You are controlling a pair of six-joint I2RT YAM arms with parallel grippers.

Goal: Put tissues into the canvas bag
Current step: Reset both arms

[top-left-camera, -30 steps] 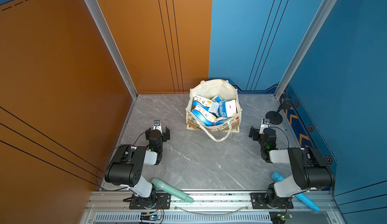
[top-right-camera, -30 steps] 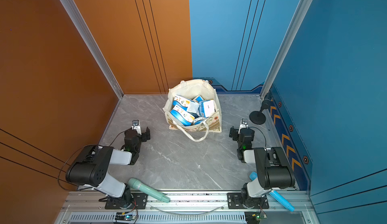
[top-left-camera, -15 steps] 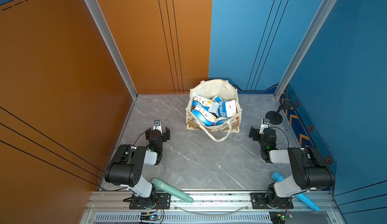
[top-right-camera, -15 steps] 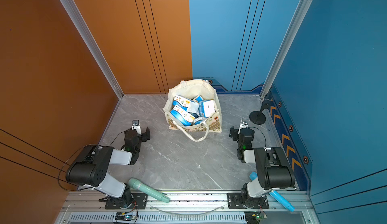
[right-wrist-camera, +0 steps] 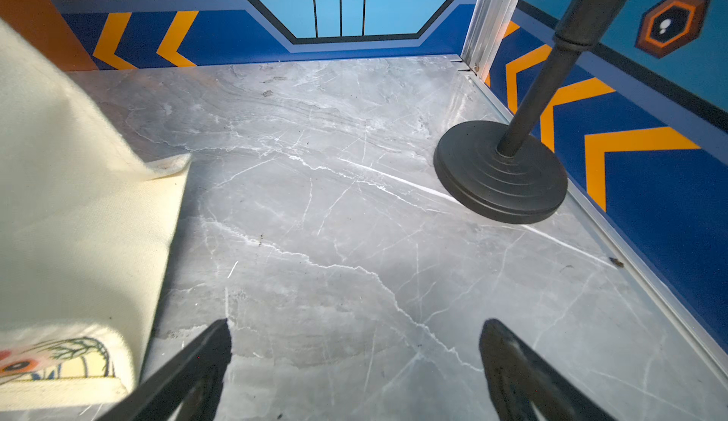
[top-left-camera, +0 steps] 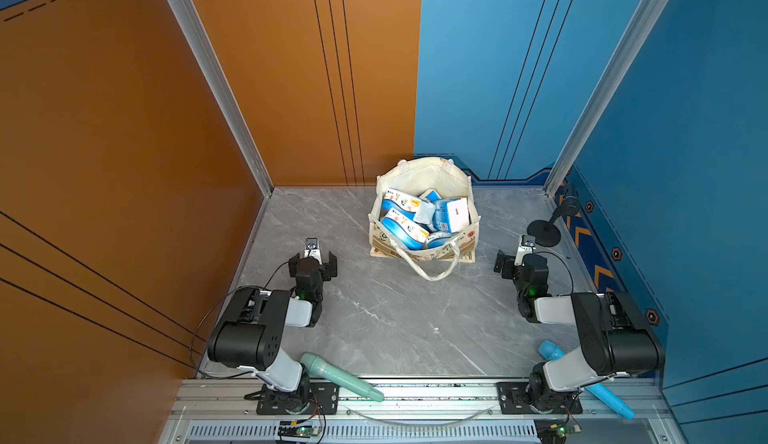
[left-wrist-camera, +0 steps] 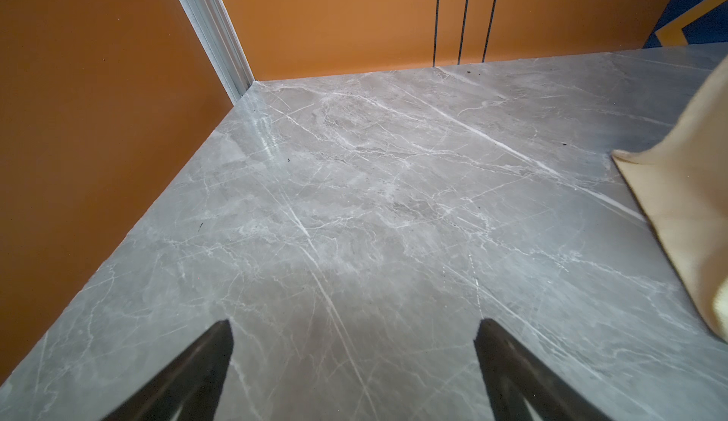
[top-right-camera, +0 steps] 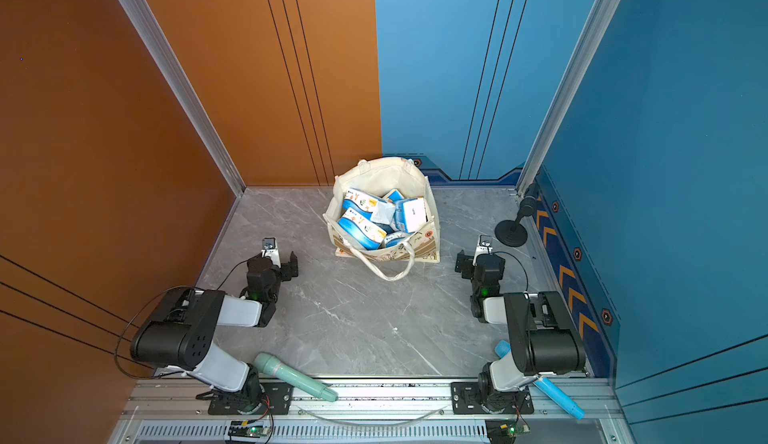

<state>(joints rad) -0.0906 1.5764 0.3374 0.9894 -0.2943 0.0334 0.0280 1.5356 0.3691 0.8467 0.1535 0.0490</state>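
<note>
Nothing has moved in the last second: my two arms lie low on the grey surface [top-left-camera: 395,321], one to each side of the canvas bag [top-left-camera: 424,174]. My left pincer [top-left-camera: 313,262] is released, its two jaws spread wide over bare surface in the left wrist view, grasping nothing. My right pincer [top-left-camera: 518,261] is likewise released and empty, near the one black stand [top-left-camera: 543,232]. The single bag stands open near the back wall, one rope handle [top-left-camera: 436,269] draped forward onto the surface. The tissues [top-left-camera: 405,228] sit inside it: I count at least five packs showing, jumbled; any beneath are hidden. Two cylinders lie by my bases, one teal cylinder [top-left-camera: 340,377] and one light-blue cylinder [top-left-camera: 586,383].
</note>
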